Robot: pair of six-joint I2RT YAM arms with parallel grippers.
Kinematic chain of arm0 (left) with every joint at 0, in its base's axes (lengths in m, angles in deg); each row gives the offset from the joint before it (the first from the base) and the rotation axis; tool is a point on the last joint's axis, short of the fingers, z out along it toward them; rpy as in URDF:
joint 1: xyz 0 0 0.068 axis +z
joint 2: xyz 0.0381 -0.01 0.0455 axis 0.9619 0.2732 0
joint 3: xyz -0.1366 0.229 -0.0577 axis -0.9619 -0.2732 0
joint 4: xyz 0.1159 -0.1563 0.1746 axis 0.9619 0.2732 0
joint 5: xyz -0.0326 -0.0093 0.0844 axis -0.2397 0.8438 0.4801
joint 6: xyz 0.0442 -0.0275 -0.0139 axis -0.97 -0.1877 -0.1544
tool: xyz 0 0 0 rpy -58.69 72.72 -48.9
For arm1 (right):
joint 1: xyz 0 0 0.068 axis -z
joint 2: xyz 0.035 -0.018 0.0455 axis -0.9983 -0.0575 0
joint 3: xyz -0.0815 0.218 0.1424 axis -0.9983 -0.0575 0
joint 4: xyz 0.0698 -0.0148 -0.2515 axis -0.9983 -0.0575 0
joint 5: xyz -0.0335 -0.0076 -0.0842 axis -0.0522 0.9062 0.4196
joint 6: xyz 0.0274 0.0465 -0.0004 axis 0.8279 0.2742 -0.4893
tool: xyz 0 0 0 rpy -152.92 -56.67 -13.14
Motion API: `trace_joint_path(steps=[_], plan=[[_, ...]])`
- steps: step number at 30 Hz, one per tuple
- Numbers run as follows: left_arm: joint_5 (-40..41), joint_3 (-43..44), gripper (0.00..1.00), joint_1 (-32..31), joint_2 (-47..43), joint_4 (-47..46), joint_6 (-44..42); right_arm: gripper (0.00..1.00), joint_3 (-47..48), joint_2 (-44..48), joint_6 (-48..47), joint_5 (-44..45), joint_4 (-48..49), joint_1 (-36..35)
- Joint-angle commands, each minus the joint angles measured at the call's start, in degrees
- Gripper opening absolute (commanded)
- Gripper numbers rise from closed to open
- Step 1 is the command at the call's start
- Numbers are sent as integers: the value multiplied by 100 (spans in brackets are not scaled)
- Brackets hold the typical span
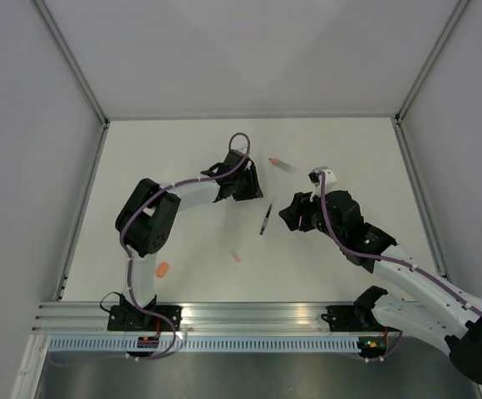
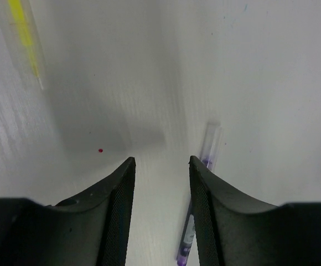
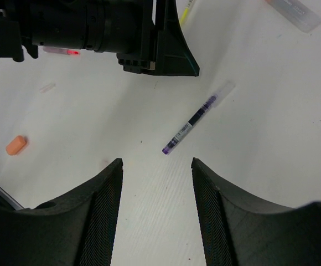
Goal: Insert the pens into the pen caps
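Note:
The dark purple pen (image 1: 266, 219) lies on the white table between my two grippers. My left gripper (image 1: 245, 187) is open and empty; the purple pen (image 2: 205, 185) lies just beside its right finger (image 2: 210, 205), outside the gap. A yellow pen (image 2: 22, 39) lies further ahead. My right gripper (image 1: 295, 212) is open and empty, with the purple pen (image 3: 196, 117) ahead of its jaws. The grey pen with an orange tip (image 1: 281, 164) lies at the back. A pink pen (image 3: 61, 51) shows under the left arm. The pale pink cap (image 1: 236, 258) and the orange cap (image 1: 162, 270) lie nearer the front.
The left arm's black wrist (image 3: 149, 39) fills the top of the right wrist view, close above the purple pen. The orange cap (image 3: 15, 145) shows at that view's left. Grey walls enclose the table on three sides; a metal rail (image 1: 249, 316) runs along the near edge.

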Motion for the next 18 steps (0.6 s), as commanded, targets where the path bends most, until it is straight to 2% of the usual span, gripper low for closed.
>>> trace_joint_path(steps=[1,4,7,13,15,16,18], plan=[[18,-213,49,-11,-664,37,-210,59,312,-165,-212,28,-38,14],[-113,-494,54,-2,-1270,81,-288,59,558,-428,-353,168,-169,14],[-368,-880,56,-11,-1946,116,-411,59,979,-928,-362,730,-380,58],[-903,-1830,64,-11,-3010,117,-526,59,2420,-2396,-519,521,-750,655],[-992,-2241,68,-11,-3248,-15,-535,60,2816,-2939,-1061,442,-811,813],[-1088,-2383,76,-11,-3475,-103,-526,61,3131,-3099,-1300,320,-794,849],[-1151,-2778,80,-11,-3679,-384,-509,62,3492,-3589,-1835,187,-698,989]])
